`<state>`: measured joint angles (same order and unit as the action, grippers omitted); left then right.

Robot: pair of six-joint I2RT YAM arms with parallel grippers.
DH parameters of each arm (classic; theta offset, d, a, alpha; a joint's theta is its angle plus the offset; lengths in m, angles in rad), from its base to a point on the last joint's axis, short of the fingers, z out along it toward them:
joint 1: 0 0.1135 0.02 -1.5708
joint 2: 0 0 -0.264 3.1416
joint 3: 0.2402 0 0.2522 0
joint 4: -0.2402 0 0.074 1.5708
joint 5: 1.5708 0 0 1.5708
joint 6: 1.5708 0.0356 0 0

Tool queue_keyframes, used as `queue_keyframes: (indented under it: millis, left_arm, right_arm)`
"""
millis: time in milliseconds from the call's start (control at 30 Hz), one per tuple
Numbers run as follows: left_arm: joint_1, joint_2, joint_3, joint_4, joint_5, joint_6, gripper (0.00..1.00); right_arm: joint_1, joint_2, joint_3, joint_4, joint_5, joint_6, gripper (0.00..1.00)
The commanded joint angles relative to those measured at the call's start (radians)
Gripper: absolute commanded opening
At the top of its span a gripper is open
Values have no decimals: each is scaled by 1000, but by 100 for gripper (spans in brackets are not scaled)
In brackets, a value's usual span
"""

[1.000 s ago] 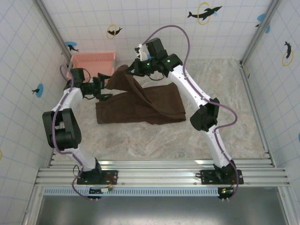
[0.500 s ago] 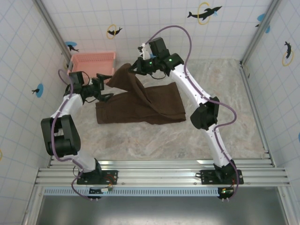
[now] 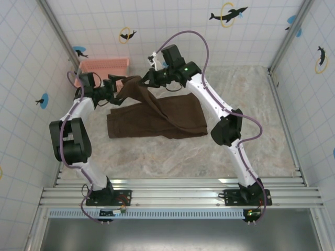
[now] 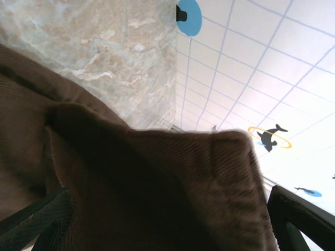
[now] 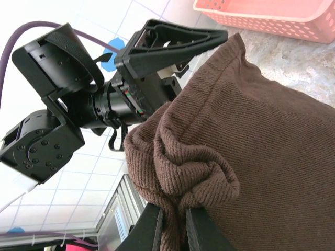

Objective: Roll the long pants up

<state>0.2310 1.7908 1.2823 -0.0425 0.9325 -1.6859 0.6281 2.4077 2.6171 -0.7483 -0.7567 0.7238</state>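
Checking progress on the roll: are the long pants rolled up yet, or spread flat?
Not rolled. The long pants lie mostly flat, with one end lifted and bunched in the shut right gripper.

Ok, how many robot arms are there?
2. The left arm comes from the left, the left gripper open around the long pants' lifted edge. The right arm comes from the right, the right gripper shut on that bunched cloth.
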Motion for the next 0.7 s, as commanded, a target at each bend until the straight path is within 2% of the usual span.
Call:
queue_keyframes:
  millis: [0, 200, 267, 300, 400, 433, 667]
  left_arm:
    - [-14, 34, 22, 94, 16, -69, 97]
    - [-22, 58, 14, 129, 18, -84, 97]
    - [-24, 64, 12, 167, 15, -103, 88]
    - [-25, 68, 14, 190, 10, -113, 75]
    - [-24, 83, 18, 228, 4, -138, 3]
    - [-26, 89, 24, 239, 3, -144, 0]
    - [-30, 139, 48, 338, -5, -203, 0]
  right_arm:
    - [12, -2, 11, 15, -20, -24, 8]
    - [19, 1, 12, 14, -29, -27, 8]
    - [20, -1, 12, 8, -29, -36, 8]
    - [22, -1, 13, -2, -27, -43, 8]
    - [23, 0, 11, -24, -29, -60, 8]
    - [24, -2, 11, -33, -26, -68, 8]
    - [36, -2, 6, -78, -57, -106, 7]
